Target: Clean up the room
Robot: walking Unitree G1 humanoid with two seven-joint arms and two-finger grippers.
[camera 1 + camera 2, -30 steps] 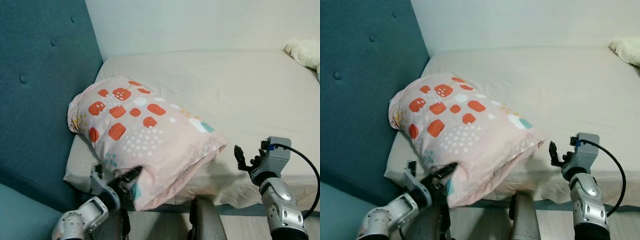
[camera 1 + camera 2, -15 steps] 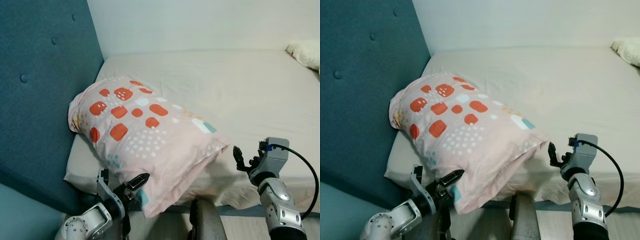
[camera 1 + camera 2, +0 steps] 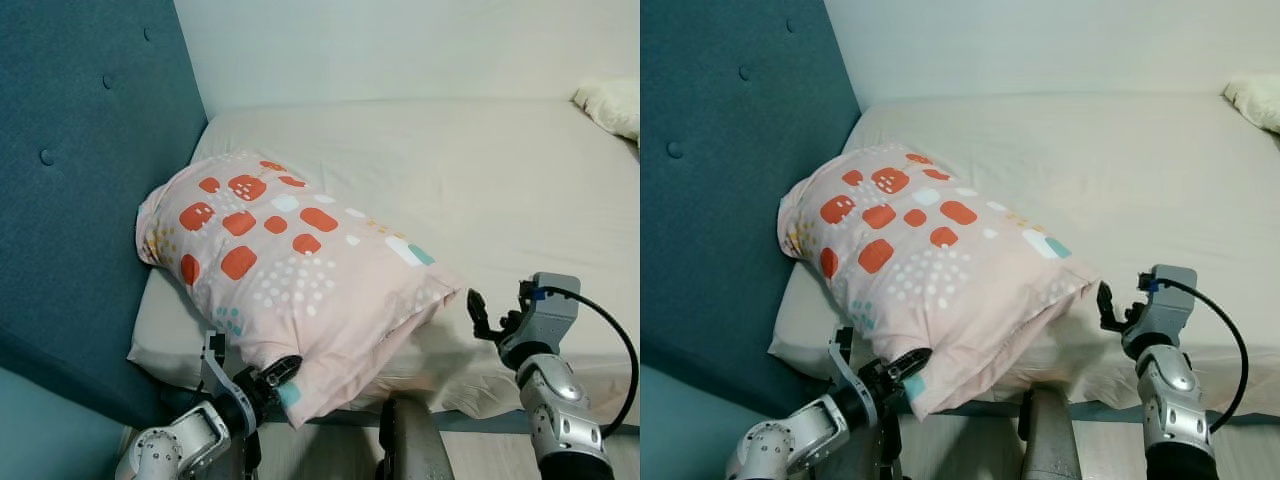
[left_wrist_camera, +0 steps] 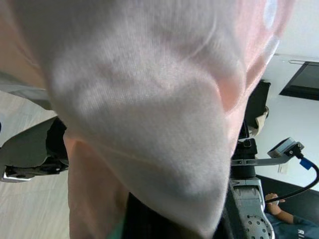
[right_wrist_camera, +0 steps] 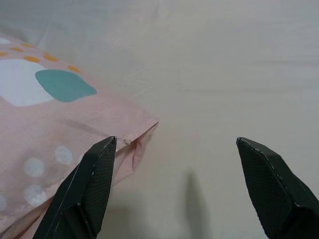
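Note:
A pink pillow (image 3: 290,260) with red and orange patches lies on the beige bed (image 3: 480,170), its far end leaning against the teal headboard (image 3: 80,150). My left gripper (image 3: 247,368) is closed on the pillow's near corner by the bed's front edge, the fabric pinched between its fingers. Pink pillow cloth (image 4: 149,109) sits very close in the left wrist view. My right gripper (image 3: 492,316) hangs open just right of the pillow's other near corner (image 5: 142,127), over the sheet, its fingers (image 5: 94,184) spread wide with nothing between them.
A cream cushion (image 3: 610,105) lies at the bed's far right. A white wall (image 3: 400,45) runs behind the bed. My dark lower body (image 3: 410,445) stands against the mattress's front edge, with wooden floor below. A person (image 4: 281,219) sits beyond.
My left gripper has dropped lower and slid under the pillow's near corner, its fingers closing on the cloth. The pillow has settled a little. The right gripper has hardly moved.

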